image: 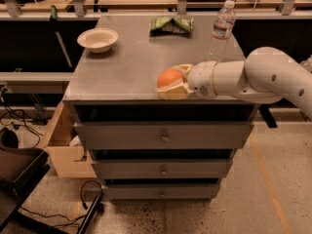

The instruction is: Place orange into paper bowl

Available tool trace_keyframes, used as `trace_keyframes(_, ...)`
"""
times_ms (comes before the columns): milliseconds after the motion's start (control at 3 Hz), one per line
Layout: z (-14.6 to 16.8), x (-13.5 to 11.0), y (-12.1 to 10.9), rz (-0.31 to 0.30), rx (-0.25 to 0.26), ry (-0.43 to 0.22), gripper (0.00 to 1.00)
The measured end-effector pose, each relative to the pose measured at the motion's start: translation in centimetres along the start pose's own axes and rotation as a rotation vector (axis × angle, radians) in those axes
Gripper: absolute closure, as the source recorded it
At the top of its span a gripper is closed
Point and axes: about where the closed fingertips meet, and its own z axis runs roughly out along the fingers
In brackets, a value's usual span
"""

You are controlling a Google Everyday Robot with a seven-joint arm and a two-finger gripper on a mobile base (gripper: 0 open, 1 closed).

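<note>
The orange is round and bright, near the front edge of the grey cabinet top. My gripper reaches in from the right on a white arm, and its pale yellow fingers are closed around the orange, one in front and one behind. The off-white paper bowl stands empty at the far left corner of the top, well away from the gripper.
A water bottle stands upright at the back right, just behind my arm. A green snack bag lies at the back middle. Drawers front the cabinet; an open wooden box sits on the floor at left.
</note>
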Motion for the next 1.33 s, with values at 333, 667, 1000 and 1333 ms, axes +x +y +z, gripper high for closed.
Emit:
trace_keyframes(333,1.5,-3.3,-1.2,-0.025,0.018,-0.046,1.00)
trace_keyframes(667,2.8,-10.3,-3.9,-0.072,0.069,-0.089,1.00)
trace_keyframes(1000,3.8,-19.9,-9.4,-0.115,0.176,-0.103,1.00)
trace_keyframes(1333,6.5,-23.8,-13.6,-0.084,0.237,-0.087,1.00)
